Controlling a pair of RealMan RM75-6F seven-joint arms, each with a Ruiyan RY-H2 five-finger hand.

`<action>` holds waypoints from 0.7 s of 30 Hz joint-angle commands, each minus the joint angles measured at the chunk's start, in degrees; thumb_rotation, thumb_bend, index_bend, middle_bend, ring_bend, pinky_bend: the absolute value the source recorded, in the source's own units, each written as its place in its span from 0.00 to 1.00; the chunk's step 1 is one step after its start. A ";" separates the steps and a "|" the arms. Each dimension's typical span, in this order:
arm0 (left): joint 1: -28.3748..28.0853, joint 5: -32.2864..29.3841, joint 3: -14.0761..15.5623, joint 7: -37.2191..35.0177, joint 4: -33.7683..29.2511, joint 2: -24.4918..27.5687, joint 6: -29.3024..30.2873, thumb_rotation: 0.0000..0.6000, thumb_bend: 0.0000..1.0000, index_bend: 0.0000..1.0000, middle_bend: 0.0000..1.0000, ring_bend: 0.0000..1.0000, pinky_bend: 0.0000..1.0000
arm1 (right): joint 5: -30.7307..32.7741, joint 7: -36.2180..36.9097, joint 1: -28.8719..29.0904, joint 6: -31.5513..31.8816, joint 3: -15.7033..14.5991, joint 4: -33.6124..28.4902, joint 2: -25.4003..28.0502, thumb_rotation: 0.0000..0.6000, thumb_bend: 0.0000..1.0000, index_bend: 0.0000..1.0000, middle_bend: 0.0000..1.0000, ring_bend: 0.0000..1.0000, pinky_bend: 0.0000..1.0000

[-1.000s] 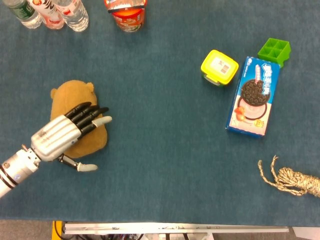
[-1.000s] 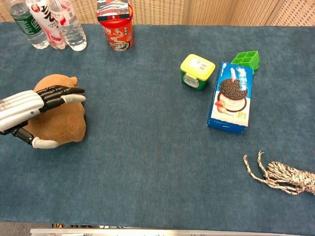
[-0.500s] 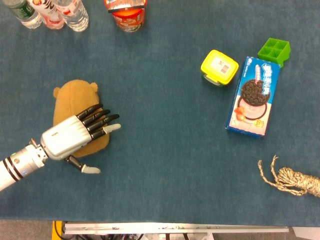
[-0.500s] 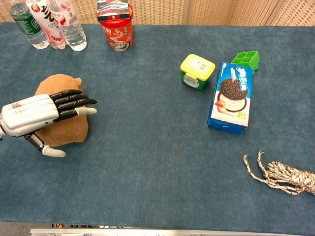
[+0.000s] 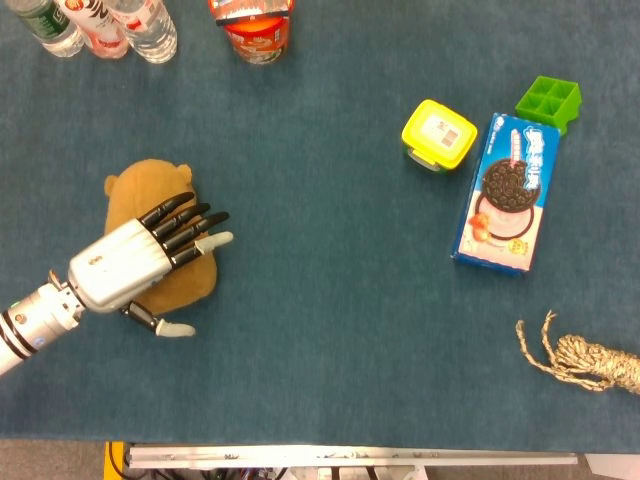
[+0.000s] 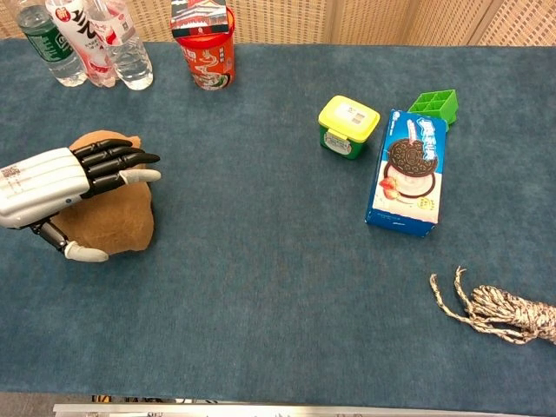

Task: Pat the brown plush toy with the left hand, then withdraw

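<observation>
Fingers [image 5: 185, 223] straight, slightly spread; I see my left hand [image 5: 135, 258] flat over the brown plush toy [image 5: 140, 195], contact unclear, holding nothing.

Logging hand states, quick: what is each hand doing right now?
Left hand: open, fingers spread flat over the brown plush toy, gripping nothing.
Right hand: not in view.

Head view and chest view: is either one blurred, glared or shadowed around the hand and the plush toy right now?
Head view: the left hand and brown plush toy are sharp under even light, with no glare and only faint shadow under the fingers. Chest view: the hand is equally crisp but cropped at the left edge; it hides much of the toy, and the light is even.
</observation>
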 commanded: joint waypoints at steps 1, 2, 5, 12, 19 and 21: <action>-0.07 0.53 0.40 1.85 -1.61 0.31 0.70 0.20 0.03 0.00 0.00 0.00 0.00 | -0.08 0.02 -0.07 0.11 -0.03 -0.03 0.08 1.00 0.34 0.34 0.37 0.41 0.41; -0.08 0.77 0.60 2.45 -1.96 0.28 0.73 0.20 0.03 0.00 0.00 0.00 0.00 | -0.10 0.04 -0.12 0.16 -0.04 -0.03 0.13 1.00 0.34 0.34 0.37 0.41 0.41; -0.08 1.46 1.18 4.19 -2.53 -0.08 0.70 0.20 0.03 0.00 0.00 0.00 0.00 | -0.08 0.09 -0.25 0.33 -0.04 -0.15 0.31 1.00 0.34 0.34 0.37 0.41 0.41; 0.59 1.36 2.44 5.14 -1.46 -1.52 -0.34 0.20 0.03 0.00 0.00 0.00 0.00 | 0.20 0.09 -0.48 0.41 -0.07 -0.16 0.42 1.00 0.34 0.34 0.37 0.41 0.41; 1.48 -0.09 2.54 4.66 3.02 -3.65 -0.99 0.20 0.03 0.00 0.00 0.00 0.00 | 0.36 -0.17 -0.28 0.04 0.00 -0.20 0.37 1.00 0.34 0.34 0.37 0.41 0.41; 1.47 -0.61 2.37 4.05 4.02 -4.03 -1.08 0.20 0.03 0.00 0.00 0.00 0.00 | 0.34 -0.20 -0.23 -0.01 0.01 -0.27 0.35 1.00 0.34 0.34 0.37 0.41 0.41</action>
